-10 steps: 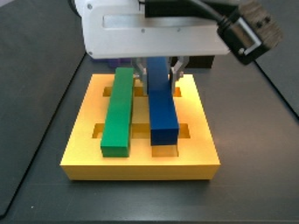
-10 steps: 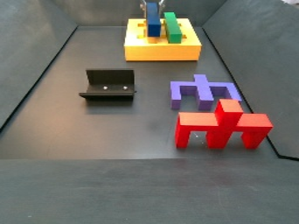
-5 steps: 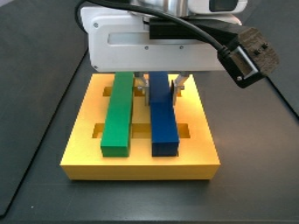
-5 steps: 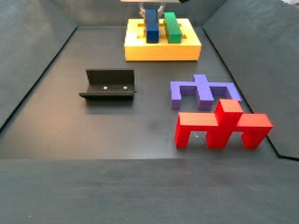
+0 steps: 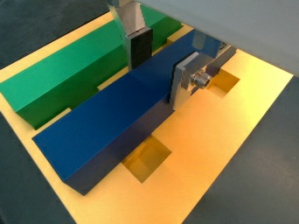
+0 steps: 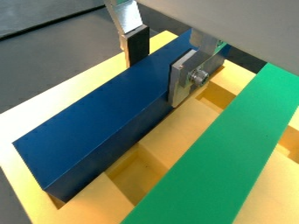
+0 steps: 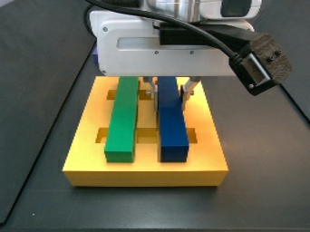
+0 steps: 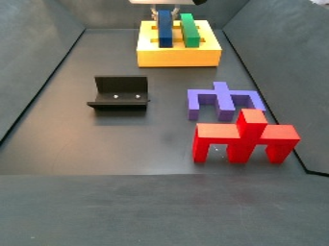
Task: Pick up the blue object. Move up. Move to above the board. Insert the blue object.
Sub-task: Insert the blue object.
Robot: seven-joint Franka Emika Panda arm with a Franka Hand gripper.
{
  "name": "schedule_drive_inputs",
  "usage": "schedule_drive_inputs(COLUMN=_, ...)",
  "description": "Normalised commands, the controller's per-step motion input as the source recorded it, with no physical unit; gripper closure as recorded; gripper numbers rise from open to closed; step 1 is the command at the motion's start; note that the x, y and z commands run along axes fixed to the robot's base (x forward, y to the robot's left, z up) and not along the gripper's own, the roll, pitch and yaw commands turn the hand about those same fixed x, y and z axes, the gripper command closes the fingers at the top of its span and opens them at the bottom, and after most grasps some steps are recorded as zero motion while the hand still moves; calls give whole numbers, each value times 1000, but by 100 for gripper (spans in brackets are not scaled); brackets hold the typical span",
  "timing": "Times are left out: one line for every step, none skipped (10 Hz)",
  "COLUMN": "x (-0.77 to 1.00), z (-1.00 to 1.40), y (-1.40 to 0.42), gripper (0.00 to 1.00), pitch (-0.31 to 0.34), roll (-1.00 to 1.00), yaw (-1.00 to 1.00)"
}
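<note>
Your pincer (image 7: 169,87) hangs directly over the yellow board (image 7: 145,172) at the far end of the desk (image 8: 129,144), with one silver finger (image 6: 184,79) on each side of the blue bar (image 7: 171,122). In both wrist views the dark pads stand close against the bar's long sides, and they are still clamping it.

The blue bar lies lengthwise over a groove of the board, a little to one side, parallel to the green bar (image 7: 122,118) beside it and a little higher than it in a side view. That difference in height suggests the bar is not yet seated, and the insertion is at its last stage. The fingers straddle the bar near its middle, which leaves both ends free to settle into the groove.

Square slots (image 5: 145,157) show on the board's top beside the bar.

The black bracket (image 8: 119,93), the purple notched block (image 8: 221,101) and the red block (image 8: 244,139) sit well apart from the board on the desk, so nothing crowds your working area.

If you judge the bar fully down, opening and lifting straight up looks the safe way out.
</note>
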Motion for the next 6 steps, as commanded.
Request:
schedule_drive_inputs(x=0, z=-171, y=186, gripper=100, pitch=74, roll=100, yaw=-89)
schedule_drive_inputs(x=143, z=-143, y=191, gripper=100, pitch=73, roll=77, yaw=-11)
schedule_drive_inputs(x=137, z=-174, y=83, gripper=100, pitch=54, roll=94, yaw=0)
schedule_drive_inputs(x=120, z=-177, y=0, gripper=100, pitch=31, roll=114, yaw=-134)
schedule_drive_inputs(x=126, z=-203, y=0, gripper=100, pitch=74, roll=146, yaw=-246)
schedule_drive_inputs(x=89, z=-260, y=6, gripper=100, pitch=83, roll=163, yaw=-354)
